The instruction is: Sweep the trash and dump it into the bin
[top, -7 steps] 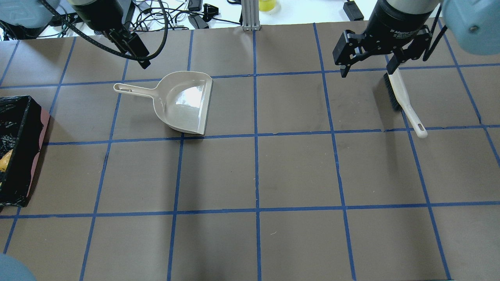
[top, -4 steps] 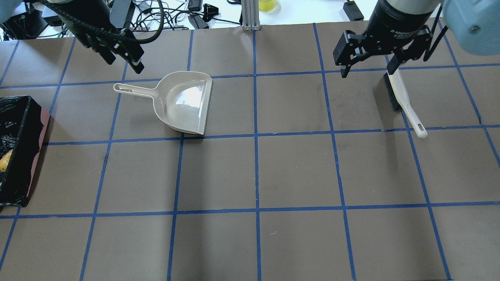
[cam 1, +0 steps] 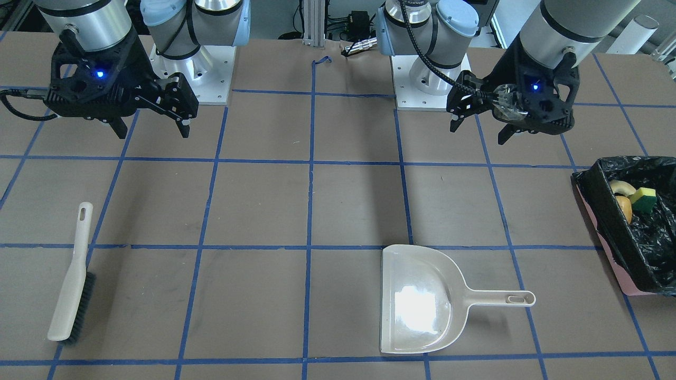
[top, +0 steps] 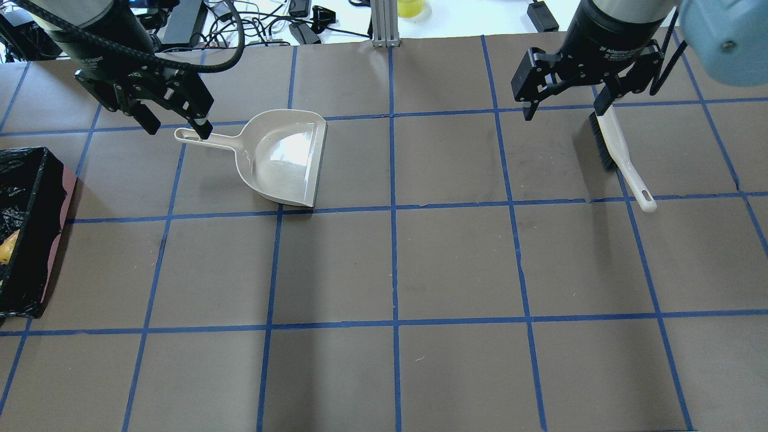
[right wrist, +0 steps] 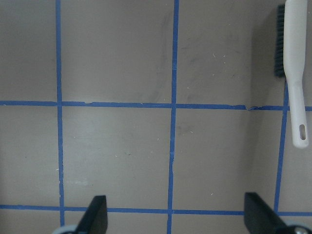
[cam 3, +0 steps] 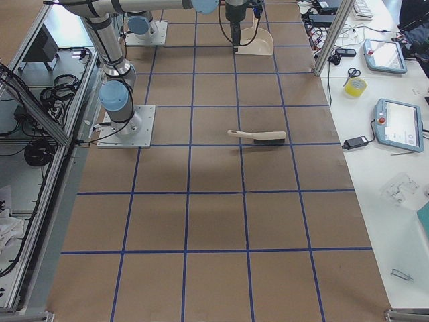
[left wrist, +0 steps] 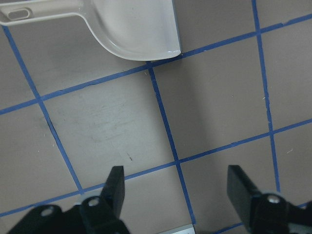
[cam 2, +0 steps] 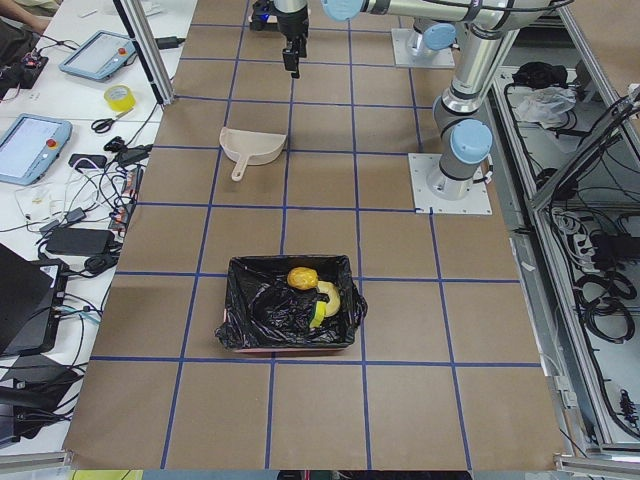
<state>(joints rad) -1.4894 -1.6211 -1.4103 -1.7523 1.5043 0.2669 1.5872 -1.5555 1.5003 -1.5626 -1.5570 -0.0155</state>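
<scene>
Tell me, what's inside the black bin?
Inside the bin lie a golden-brown lump, a yellow-green sponge and a curved tan peel, all resting on the crinkled black bag. Anything under them or in the bag's folds is covered, so I cannot tell.

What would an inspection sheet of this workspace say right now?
Surface: brown table with a blue tape grid.
Job's things: trash lies in the bin; dustpan empty and brush both lie on the table, unheld.
Clutter: nothing seen.
Grippers: left gripper open, empty; right gripper open, empty.
Cables: tangle of cables beyond the table's far edge.
Surroundings: side bench with tablets, tape roll, scissors.
</scene>
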